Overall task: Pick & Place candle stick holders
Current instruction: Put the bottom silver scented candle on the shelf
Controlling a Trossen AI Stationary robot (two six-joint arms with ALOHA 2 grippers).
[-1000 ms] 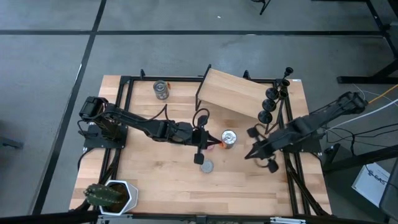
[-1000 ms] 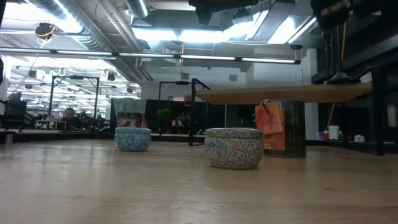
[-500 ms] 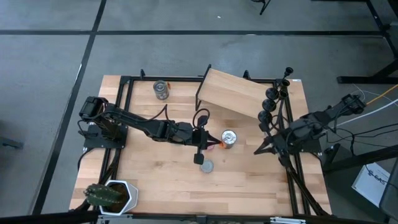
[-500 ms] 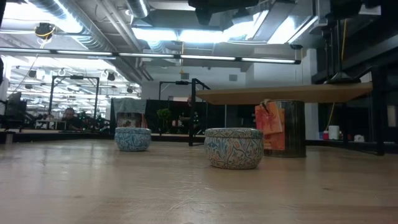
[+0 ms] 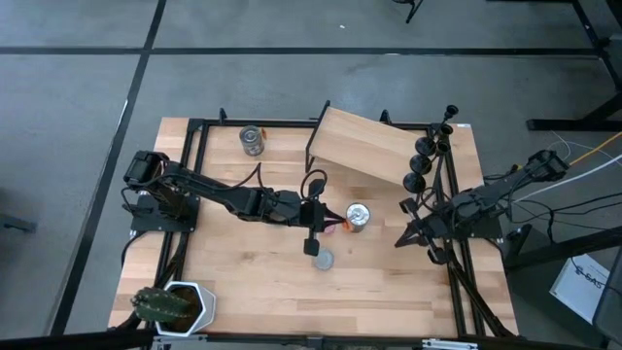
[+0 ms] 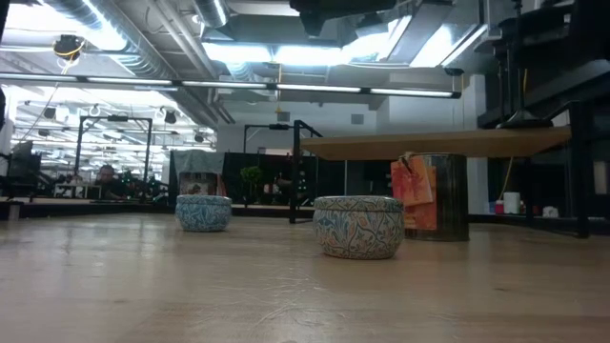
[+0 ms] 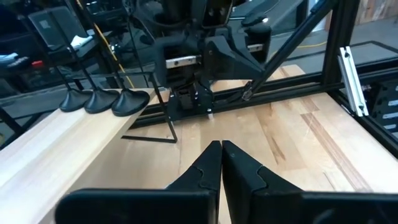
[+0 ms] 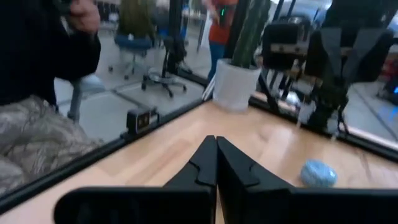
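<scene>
Three black candle stick holders (image 5: 424,151) stand in a row by their round bases on the right end of a raised wooden board (image 5: 360,144). They also show in the left wrist view (image 7: 102,99). My left gripper (image 5: 328,220) is shut and empty at the table's middle, beside a shiny can (image 5: 359,216); its fingertips show in the left wrist view (image 7: 221,147). My right gripper (image 5: 399,239) is shut and empty near the right side, on the near side of the holders; it also shows in the right wrist view (image 8: 216,140).
A small blue-grey pot stands near the middle, and a second can (image 5: 253,140) stands at the far left. A white pot with a cactus (image 5: 173,305) stands at the near left corner. A small blue pot (image 8: 319,173) shows in the right wrist view. Black frame rails (image 5: 452,209) run along the sides.
My right gripper has drawn back a little toward the table's right edge, its arm folding in. My left arm has kept still.
</scene>
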